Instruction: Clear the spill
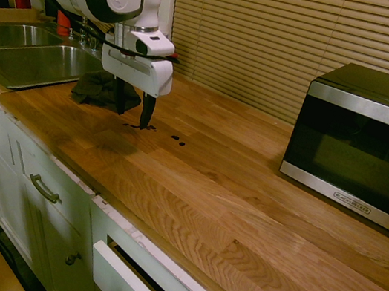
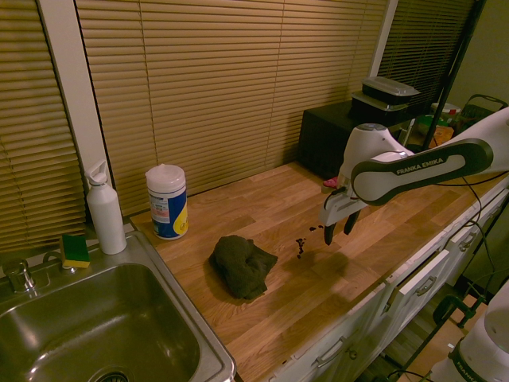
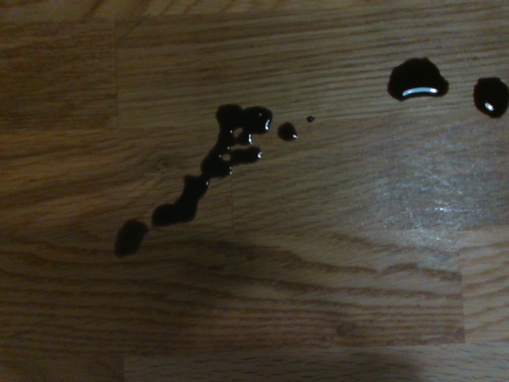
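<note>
The spill [image 3: 208,171] is a thin black-brown streak with two drops [image 3: 417,79] beside it on the wooden counter. It also shows as the streak [image 1: 141,127] with small drops [image 1: 178,140] to its right, and as dark specks [image 2: 301,245]. My gripper [image 1: 134,108] hangs just above the streak, pointing down, open with nothing between its fingers [image 2: 339,229]. A crumpled dark cloth [image 1: 99,89] lies on the counter between the spill and the sink, a short way from the gripper [image 2: 242,265].
A steel sink [image 1: 32,60] is set into the counter's end. A wipes canister [image 2: 167,200], a white bottle [image 2: 105,211] and a sponge [image 2: 75,251] stand near the blinds. A microwave [image 1: 364,145] sits at the other end. A drawer [image 1: 130,277] below stands ajar.
</note>
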Controlling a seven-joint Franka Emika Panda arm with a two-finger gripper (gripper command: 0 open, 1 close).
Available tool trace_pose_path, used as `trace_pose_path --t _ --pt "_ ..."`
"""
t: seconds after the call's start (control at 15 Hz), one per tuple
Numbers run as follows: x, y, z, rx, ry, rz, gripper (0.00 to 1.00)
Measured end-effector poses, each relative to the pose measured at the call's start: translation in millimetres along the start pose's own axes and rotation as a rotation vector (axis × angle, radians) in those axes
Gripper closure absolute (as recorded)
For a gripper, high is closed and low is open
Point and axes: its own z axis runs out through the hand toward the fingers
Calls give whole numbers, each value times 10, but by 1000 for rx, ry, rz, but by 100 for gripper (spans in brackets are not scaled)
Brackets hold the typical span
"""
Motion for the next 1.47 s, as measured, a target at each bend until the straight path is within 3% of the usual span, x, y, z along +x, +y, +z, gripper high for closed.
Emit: trace_pose_path --t 0.6,1.0,1.47 --pt "-75 -275 -253 56 47 -16 0" --pt "-503 -989 -595 123 89 -7 0" --pt "-1165 -2052 -522 160 102 -4 0"
